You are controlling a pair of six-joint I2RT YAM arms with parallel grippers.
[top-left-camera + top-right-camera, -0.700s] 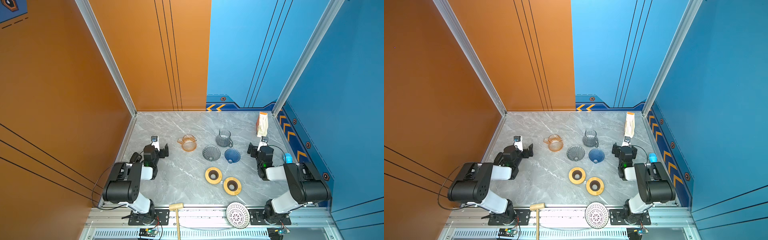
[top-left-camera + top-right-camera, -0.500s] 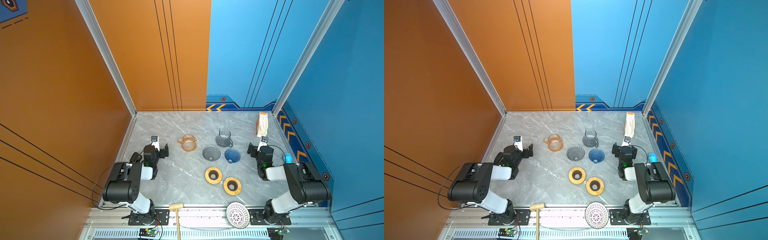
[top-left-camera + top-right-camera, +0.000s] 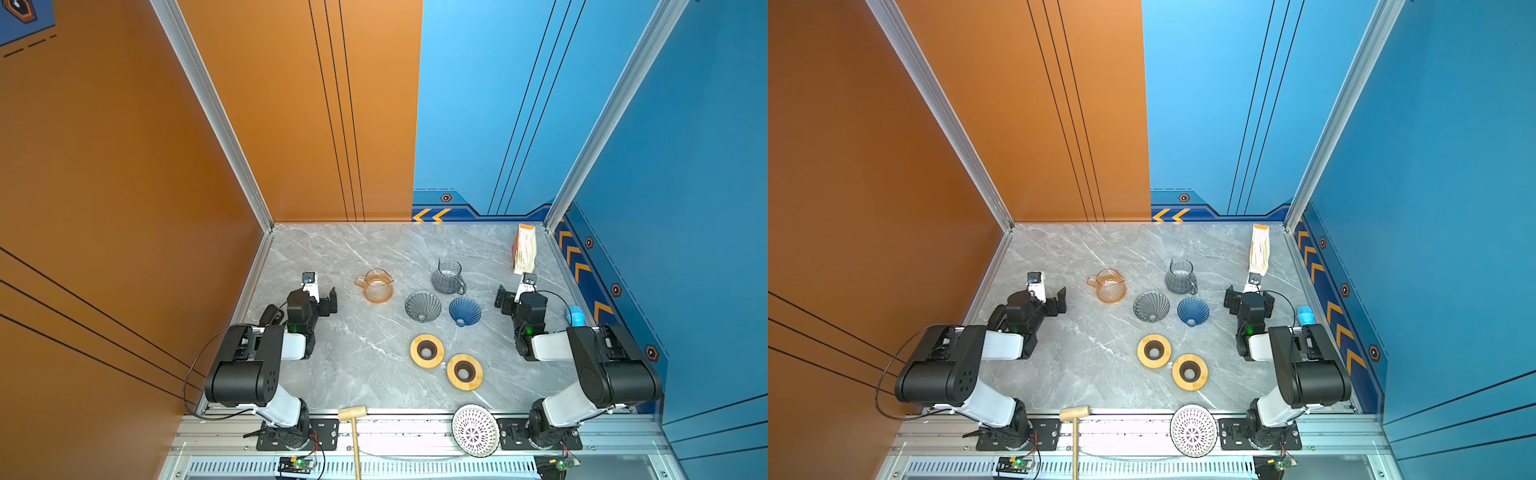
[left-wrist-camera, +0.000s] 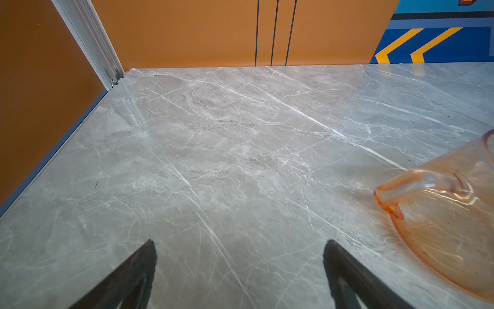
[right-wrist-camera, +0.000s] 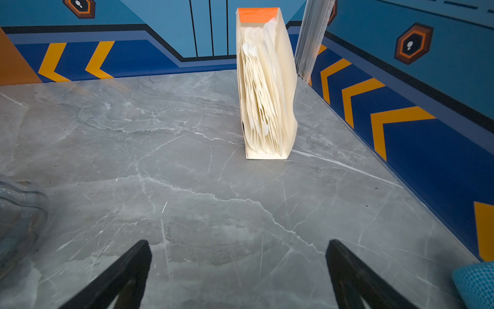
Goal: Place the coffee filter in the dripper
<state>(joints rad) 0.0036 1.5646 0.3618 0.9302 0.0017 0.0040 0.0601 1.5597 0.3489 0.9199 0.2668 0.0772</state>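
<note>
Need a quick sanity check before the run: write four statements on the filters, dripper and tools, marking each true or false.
1. The filter pack stands upright near the far right corner. True.
2. A filter sits in the blue dripper. False: the dripper is empty.
3. The right tool is open, holding nothing. True.
4. The left tool grips the orange jug. False: it is open, apart from the jug.
</note>
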